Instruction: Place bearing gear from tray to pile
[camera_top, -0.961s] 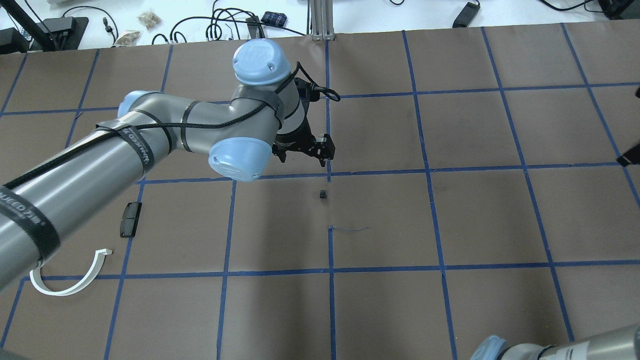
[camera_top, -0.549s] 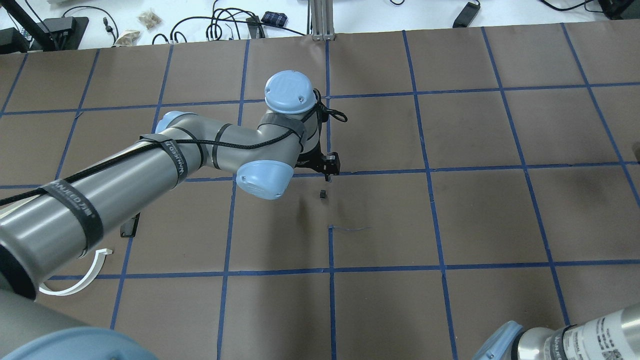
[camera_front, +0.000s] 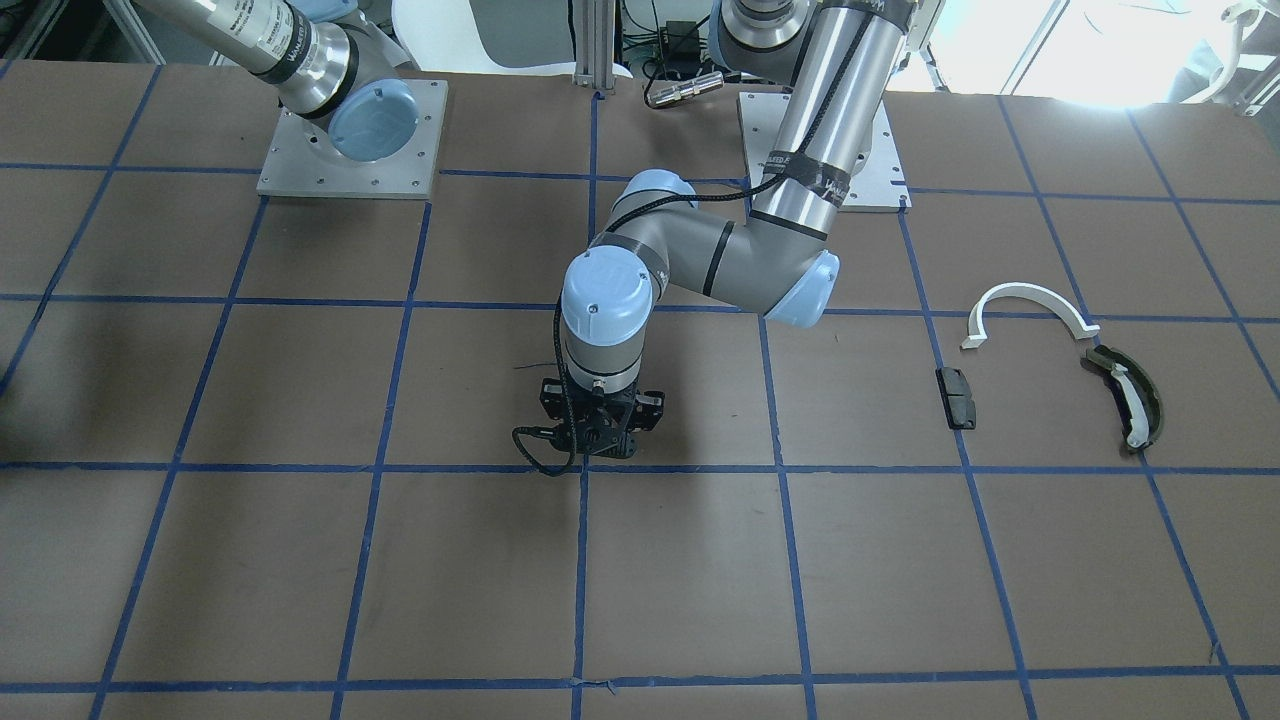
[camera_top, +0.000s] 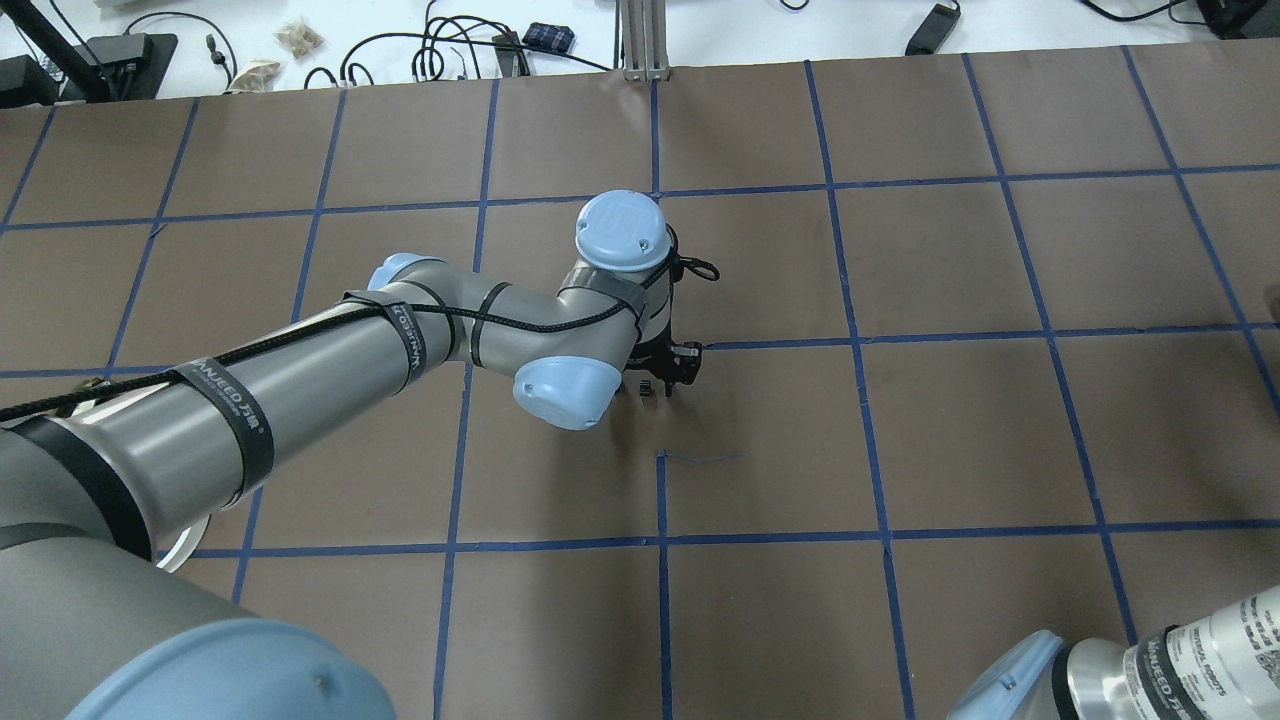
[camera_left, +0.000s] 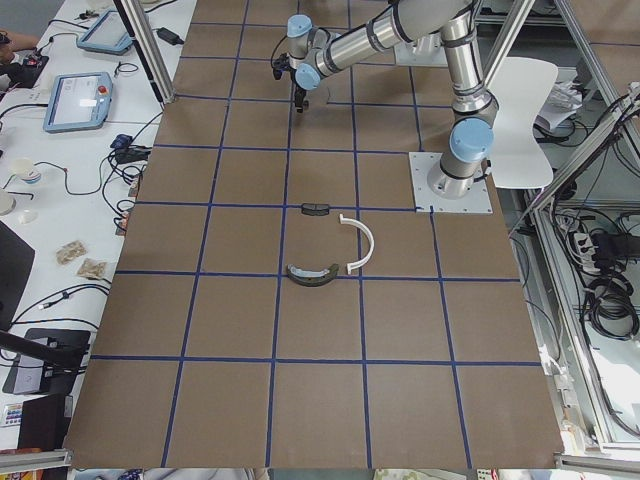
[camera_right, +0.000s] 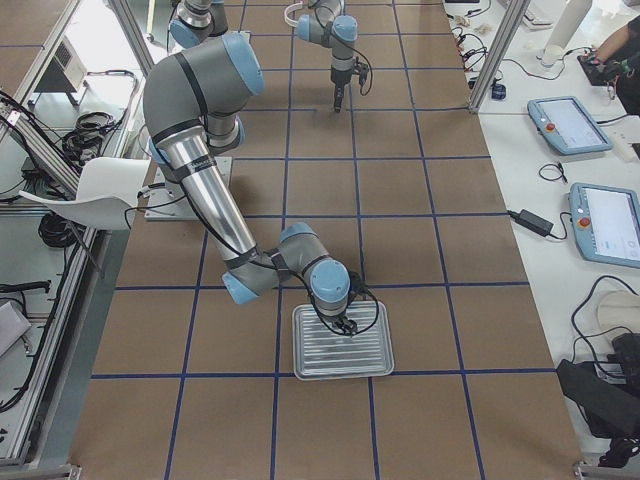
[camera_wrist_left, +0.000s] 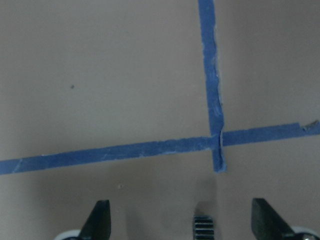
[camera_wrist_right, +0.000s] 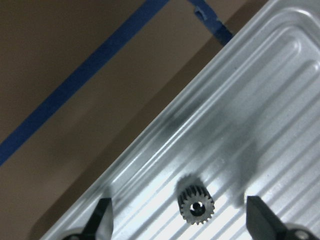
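Right wrist-mounted view shows a small dark toothed metal gear (camera_wrist_right: 196, 205) standing bore-up on a ribbed silver metal tray (camera_wrist_right: 260, 100). The right jaws are spread wide on either side of it and grip nothing.

A second small dark gear (camera_wrist_left: 202, 227) lies on the brown paper-covered table with blue tape grid (camera_front: 300, 560), near the middle and just beside a tape crossing. The left jaws are open around it and low over the table. This gear sits at the very bottom of the left wrist view, only partly visible. It looks slightly nearer one finger than the other.

The pile (camera_left: 310, 273) is well apart, toward the robot's left. It holds a white half-ring arc (camera_front: 1030, 305), an olive-black curved shoe with a white strip (camera_front: 1125, 395) and a small black rectangular block (camera_front: 957, 397).

The main risk is probably the off-centre straddle. The nearer finger would touch first and could shove or roll the gear instead of clamping it. A pinch on the teeth rather than on flat faces may let so small a part squirt free, either at closing or on the long carry. Jaws this low could also scrape the paper. In the tray, the ribs might tip the upright gear if a finger nudges it.
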